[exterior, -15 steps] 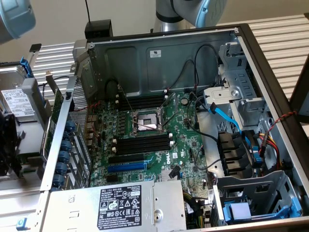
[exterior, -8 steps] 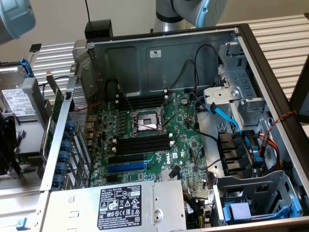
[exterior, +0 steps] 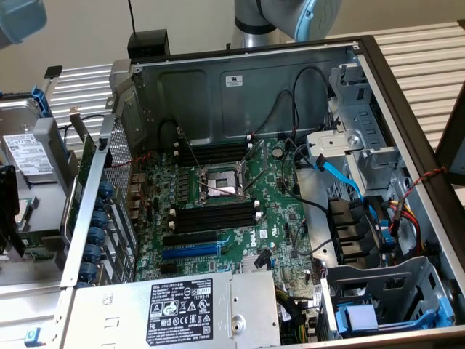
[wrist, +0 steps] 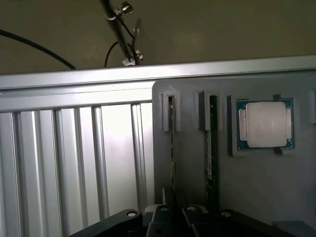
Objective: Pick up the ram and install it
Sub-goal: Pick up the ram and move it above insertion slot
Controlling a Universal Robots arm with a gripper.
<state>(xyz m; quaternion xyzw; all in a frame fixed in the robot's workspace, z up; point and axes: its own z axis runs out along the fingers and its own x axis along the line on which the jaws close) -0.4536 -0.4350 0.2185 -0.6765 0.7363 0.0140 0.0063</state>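
Black fingers [wrist: 159,219] sit close together and seem to pinch the ram [wrist: 172,148] standing in a gray tray [wrist: 266,197] slot. Another stick [wrist: 211,148] and a chip [wrist: 265,124] sit in the same tray.

The computer case [exterior: 240,98] lies open on the slatted table [exterior: 421,54]. Its motherboard [exterior: 283,211] carries a processor socket [exterior: 221,182] and a blue expansion slot [exterior: 190,251]. The power supply [exterior: 182,309] sits just beside that slot. A grey holder [wrist: 256,182] carries a processor [wrist: 266,124].
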